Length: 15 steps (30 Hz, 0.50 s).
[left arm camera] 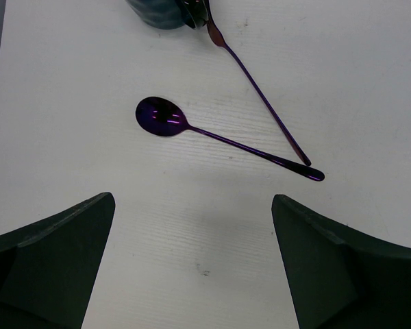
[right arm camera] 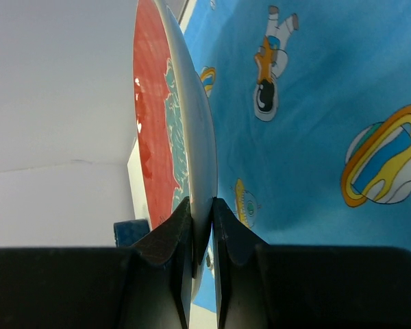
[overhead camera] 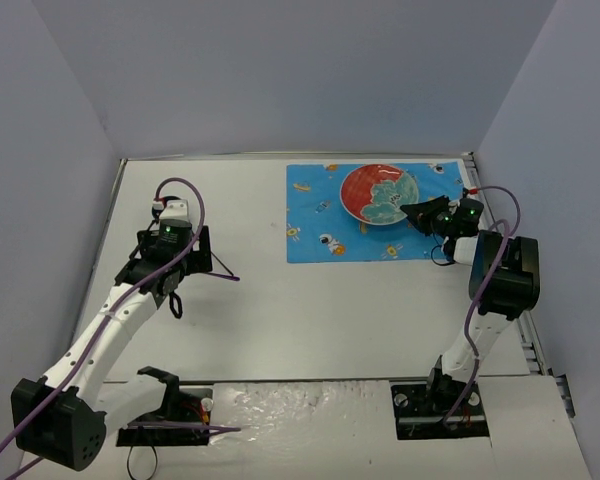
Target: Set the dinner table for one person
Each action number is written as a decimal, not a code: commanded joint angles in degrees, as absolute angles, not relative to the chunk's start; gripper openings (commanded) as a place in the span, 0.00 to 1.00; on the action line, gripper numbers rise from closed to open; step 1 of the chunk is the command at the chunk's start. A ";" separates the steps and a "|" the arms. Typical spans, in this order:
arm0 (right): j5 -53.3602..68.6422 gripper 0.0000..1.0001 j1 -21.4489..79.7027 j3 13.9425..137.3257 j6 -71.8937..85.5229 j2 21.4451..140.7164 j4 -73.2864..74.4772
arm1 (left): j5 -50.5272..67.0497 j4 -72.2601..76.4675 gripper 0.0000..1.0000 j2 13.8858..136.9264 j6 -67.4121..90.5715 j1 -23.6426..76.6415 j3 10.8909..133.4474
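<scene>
You've got flat, even overhead light on the dinner table [overhead camera: 310, 320], soft shadows only, glare along its near edge, small specular spots on the plate [right arm camera: 151, 144], and the spoon [left arm camera: 161, 116] in sharp focus.

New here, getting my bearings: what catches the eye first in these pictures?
The red plate stands out, rim pinched by the right gripper over the blue cartoon mat, far right. On the left, a purple spoon lies on the white table beneath the open left gripper.

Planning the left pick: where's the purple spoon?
Left wrist view: purple spoon on the dinner table, ahead of the left gripper, handle tip beside another purple utensil.
</scene>
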State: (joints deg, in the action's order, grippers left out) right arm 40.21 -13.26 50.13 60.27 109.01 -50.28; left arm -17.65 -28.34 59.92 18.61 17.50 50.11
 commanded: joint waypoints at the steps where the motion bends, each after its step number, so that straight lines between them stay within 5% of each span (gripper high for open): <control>1: 45.70 0.00 -13.36 53.17 62.12 106.97 -64.86 | -18.10 -25.58 0.97 60.12 17.84 16.96 51.24; 15: 46.05 0.00 -14.61 55.23 61.70 111.16 -65.49 | -18.19 -25.58 0.97 60.49 17.75 16.96 51.24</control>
